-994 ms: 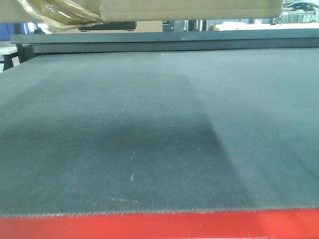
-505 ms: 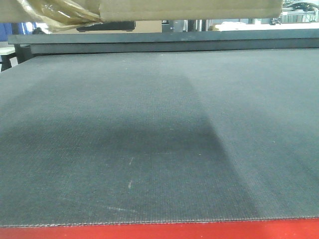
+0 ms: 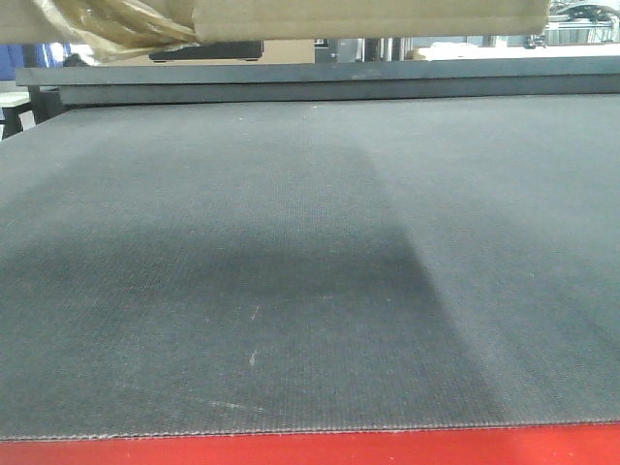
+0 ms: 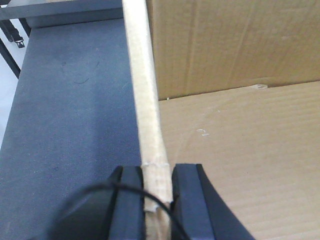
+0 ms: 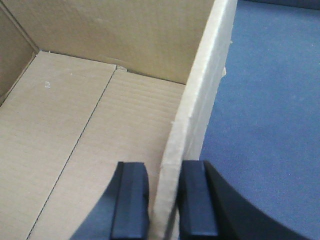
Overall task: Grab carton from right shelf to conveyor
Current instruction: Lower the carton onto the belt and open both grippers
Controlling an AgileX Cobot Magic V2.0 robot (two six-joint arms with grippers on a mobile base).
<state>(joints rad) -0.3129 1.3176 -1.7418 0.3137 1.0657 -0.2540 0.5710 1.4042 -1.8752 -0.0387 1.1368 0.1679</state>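
You see the conveyor [image 3: 310,242] filling the front view, its red front edge a thinner strip than a second ago. The carton [image 3: 368,17] hangs over the belt, open side up, long axis running across it, placed as before. Your left gripper [image 4: 157,175] pinches the carton's left wall, and your right gripper [image 5: 164,172] pinches its right wall.
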